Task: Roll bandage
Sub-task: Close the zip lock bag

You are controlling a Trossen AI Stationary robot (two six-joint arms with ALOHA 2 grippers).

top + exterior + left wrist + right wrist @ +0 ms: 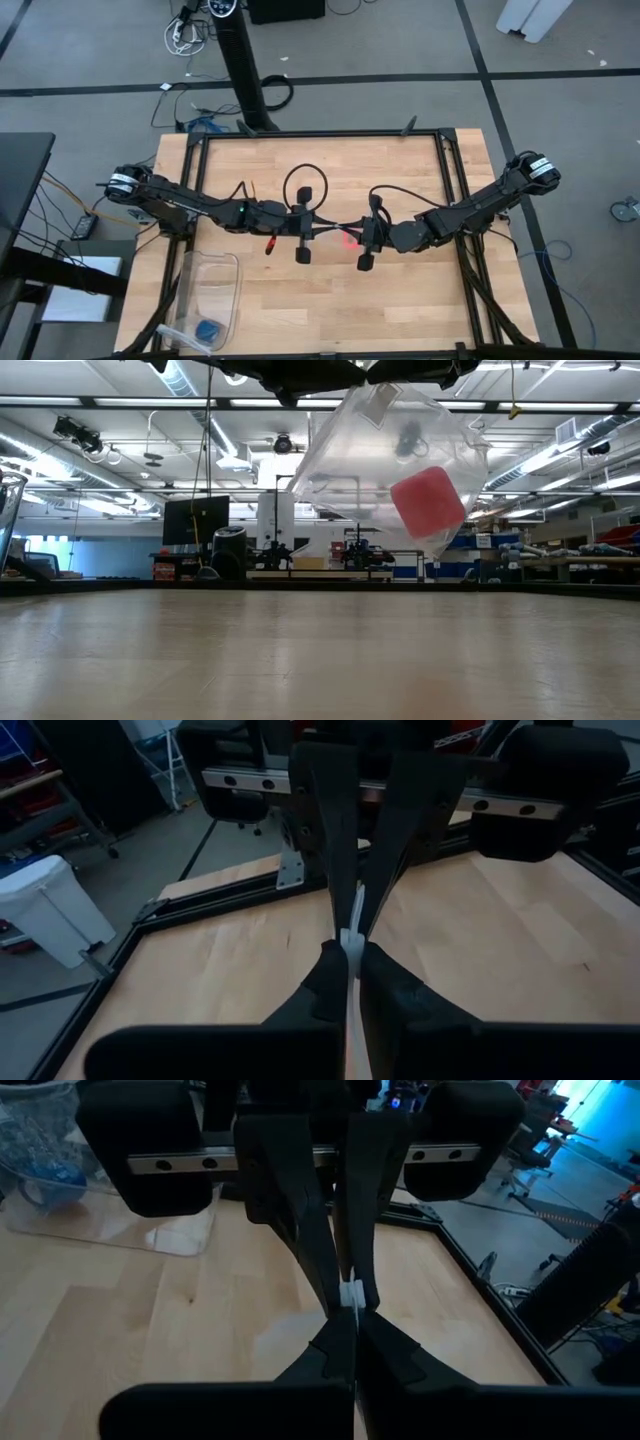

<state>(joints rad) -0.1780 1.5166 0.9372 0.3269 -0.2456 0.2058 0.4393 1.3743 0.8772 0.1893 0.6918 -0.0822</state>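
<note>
The bandage is a pink-red roll inside a clear plastic bag. The bag hangs over the table's middle, and from above the roll shows as a pink spot. My left gripper and my right gripper meet tip to tip above the bag, both shut on its upper edge. In the left wrist view my left gripper faces the right one's fingers. In the right wrist view my right gripper faces the left one's fingers. My left gripper pinches the bag's thin whitish upper edge between its two fingers. It comes in nearly level from the table's left. The bag hangs below it, tilted and clear of the table, with the roll low inside. My right gripper pinches the same whitish edge between its two fingers, right against the left gripper's fingertips. It comes in nearly level from the table's right. The bag hangs below, off the table.
A clear plastic tub stands at the near left with a small blue object inside it. Black frame rails border the wooden table. A cable loop lies behind the left gripper. Bare wood shows under the bag.
</note>
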